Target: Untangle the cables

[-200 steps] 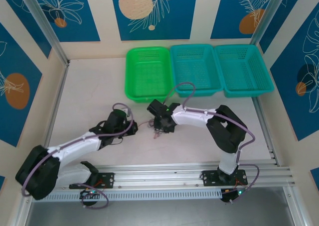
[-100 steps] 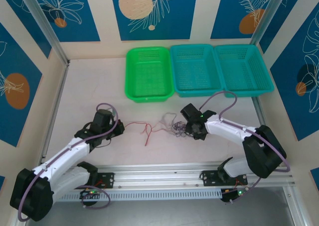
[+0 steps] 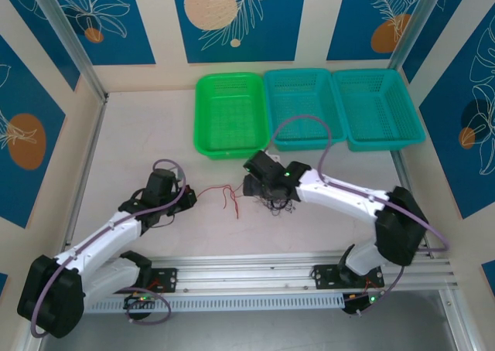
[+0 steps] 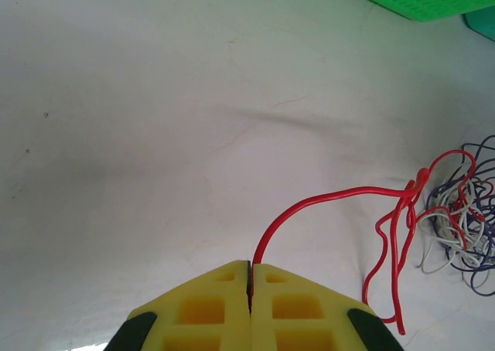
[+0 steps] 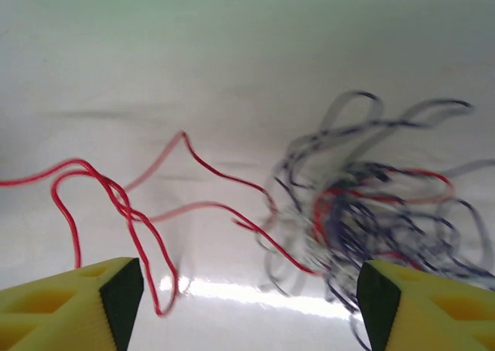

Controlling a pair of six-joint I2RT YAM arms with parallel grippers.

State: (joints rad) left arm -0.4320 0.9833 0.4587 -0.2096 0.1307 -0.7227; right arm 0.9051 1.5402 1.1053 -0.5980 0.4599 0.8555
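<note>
1 red cable (image 4: 325, 200) clamped in L end effector (image 4: 250, 272) | R end effector (image 5: 247, 289) wide over wiry tangle (image 5: 371, 204)

The cables (image 3: 272, 204) lie in a loose knot of dark, whitish and red strands near the middle of the white table (image 3: 139, 134), one red strand (image 3: 224, 194) trailing in loops toward the left edge.
</note>
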